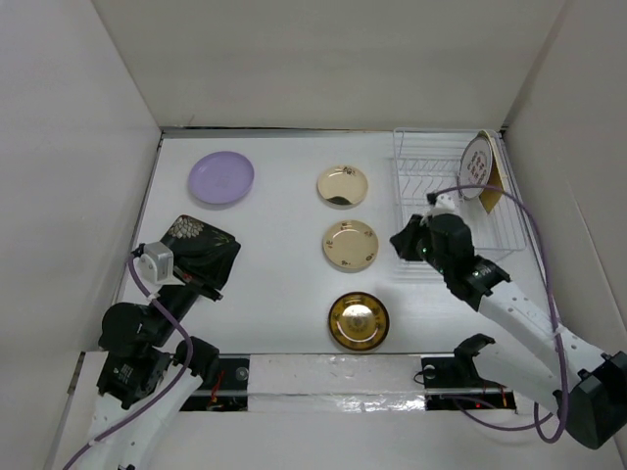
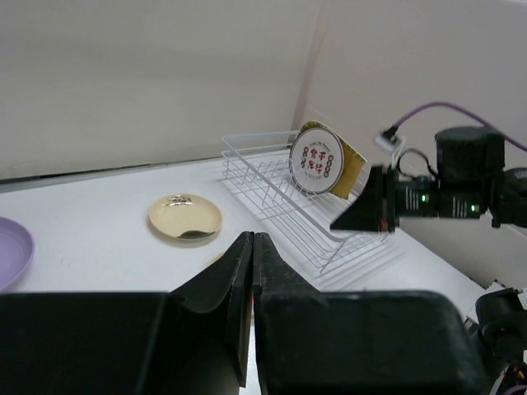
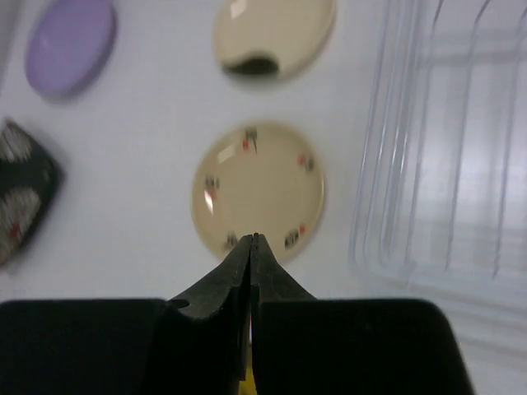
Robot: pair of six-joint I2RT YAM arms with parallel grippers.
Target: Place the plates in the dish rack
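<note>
The dish rack (image 1: pixel 431 201) stands at the back right. It holds the white patterned plate (image 1: pixel 476 164) upright, with the yellow square plate (image 1: pixel 495 186) behind it. On the table lie the lavender plate (image 1: pixel 220 177), two cream-gold plates (image 1: pixel 342 185) (image 1: pixel 351 244), the dark gold plate (image 1: pixel 358 320) and the black floral square plate (image 1: pixel 201 247). My right gripper (image 1: pixel 396 240) is shut and empty, between the rack and the nearer cream-gold plate (image 3: pixel 259 189). My left gripper (image 1: pixel 203 284) is shut and empty high above the table.
White walls close in the table on three sides. The rack (image 2: pixel 280 189) sits close to the right wall and back corner. My right arm (image 2: pixel 445 193) hangs in front of the rack's near end. A purple cable (image 1: pixel 534 255) loops over the right arm.
</note>
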